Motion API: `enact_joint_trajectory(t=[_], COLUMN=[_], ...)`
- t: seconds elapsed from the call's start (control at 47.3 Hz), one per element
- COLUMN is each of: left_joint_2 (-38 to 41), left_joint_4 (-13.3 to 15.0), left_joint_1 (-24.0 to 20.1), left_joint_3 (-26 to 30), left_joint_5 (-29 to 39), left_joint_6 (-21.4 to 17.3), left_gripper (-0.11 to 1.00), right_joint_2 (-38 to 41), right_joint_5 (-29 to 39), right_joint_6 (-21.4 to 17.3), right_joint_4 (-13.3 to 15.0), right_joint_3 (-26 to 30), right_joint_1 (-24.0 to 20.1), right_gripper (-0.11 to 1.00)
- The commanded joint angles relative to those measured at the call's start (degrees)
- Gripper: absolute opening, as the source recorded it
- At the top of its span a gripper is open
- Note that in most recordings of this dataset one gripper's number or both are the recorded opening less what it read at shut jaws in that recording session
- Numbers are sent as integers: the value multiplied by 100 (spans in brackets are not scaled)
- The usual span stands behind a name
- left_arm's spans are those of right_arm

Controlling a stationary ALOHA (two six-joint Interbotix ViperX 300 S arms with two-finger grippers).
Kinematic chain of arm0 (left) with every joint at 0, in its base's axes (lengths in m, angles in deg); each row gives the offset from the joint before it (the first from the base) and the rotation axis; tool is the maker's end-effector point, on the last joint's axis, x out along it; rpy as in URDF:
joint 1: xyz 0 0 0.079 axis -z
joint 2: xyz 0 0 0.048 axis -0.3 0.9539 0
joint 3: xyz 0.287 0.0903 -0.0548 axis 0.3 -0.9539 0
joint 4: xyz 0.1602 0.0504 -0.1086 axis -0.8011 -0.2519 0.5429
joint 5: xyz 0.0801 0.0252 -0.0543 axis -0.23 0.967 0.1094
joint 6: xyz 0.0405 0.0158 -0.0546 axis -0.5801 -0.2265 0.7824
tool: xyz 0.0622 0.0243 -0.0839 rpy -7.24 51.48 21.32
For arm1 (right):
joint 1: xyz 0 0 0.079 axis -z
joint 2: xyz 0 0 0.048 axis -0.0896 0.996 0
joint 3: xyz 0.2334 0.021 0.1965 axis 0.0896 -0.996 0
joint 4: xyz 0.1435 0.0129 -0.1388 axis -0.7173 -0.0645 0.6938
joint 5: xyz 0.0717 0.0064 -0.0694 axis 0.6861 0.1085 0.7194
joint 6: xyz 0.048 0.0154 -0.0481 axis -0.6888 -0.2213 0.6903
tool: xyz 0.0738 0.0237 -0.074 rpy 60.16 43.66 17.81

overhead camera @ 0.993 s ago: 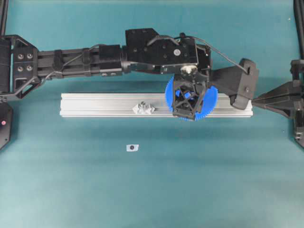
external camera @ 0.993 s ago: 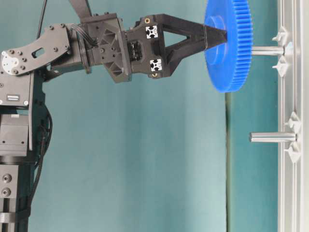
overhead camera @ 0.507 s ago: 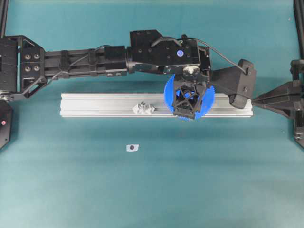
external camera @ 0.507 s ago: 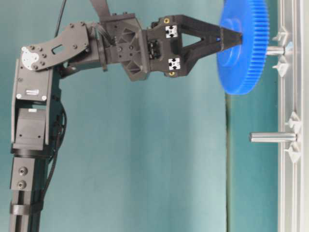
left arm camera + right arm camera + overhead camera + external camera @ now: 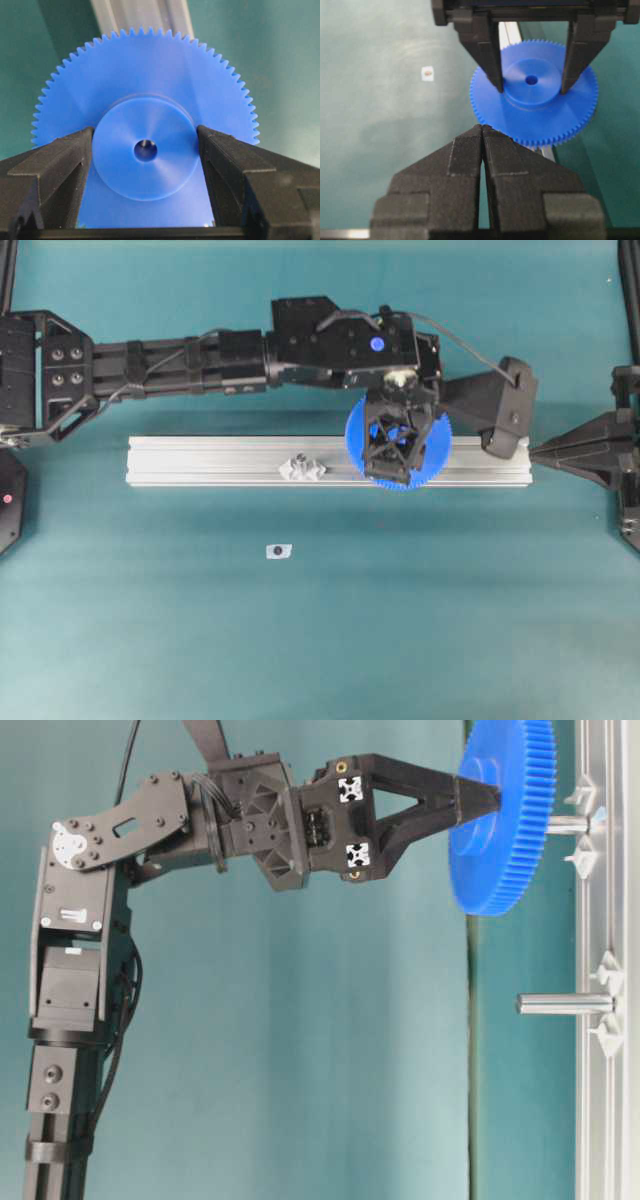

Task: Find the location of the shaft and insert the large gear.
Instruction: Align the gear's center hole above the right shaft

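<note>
— Over the rail (image 5: 200,460), what's the left gripper (image 5: 145,150) doing?
— Clamped on the large gear's (image 5: 145,125) hub, one finger at nine o'clock, one at three. The shaft (image 5: 566,823) tip shows through the centre hole.
— And the right gripper (image 5: 482,131)?
— Fingers pressed together, holding nothing, just short of the gear.

Teal mat (image 5: 320,640) covers the whole work surface. Long aluminium extrusion rail (image 5: 210,460) lies across the middle of it in the overhead view, grooved lengthwise; in the table-level view it runs along the right edge. Second, shorter pin (image 5: 560,1004) stands up from the rail with clear faceted mounts (image 5: 608,970) close on both sides. Small white tag with a dark dot (image 5: 277,551) lies flat on the mat, apart from the rail, on its near side.
</note>
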Motion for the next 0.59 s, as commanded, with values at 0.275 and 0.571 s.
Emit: enact_joint_trajectory(t=[0.275, 0.571], left_joint_2=[-211, -439], left_joint_4=[-18, -18], left_joint_1=[-193, -229], left_joint_3=[-132, -563], left_joint_5=[9, -141], left_joint_6=[0, 79], left_gripper=[71, 71], right_joint_2=[0, -18], right_joint_5=[-26, -26], right_joint_6=[-53, -53], right_joint_4=[-9, 0], right_joint_3=[62, 62], right_joint_1=[9, 9], right_gripper=[1, 1])
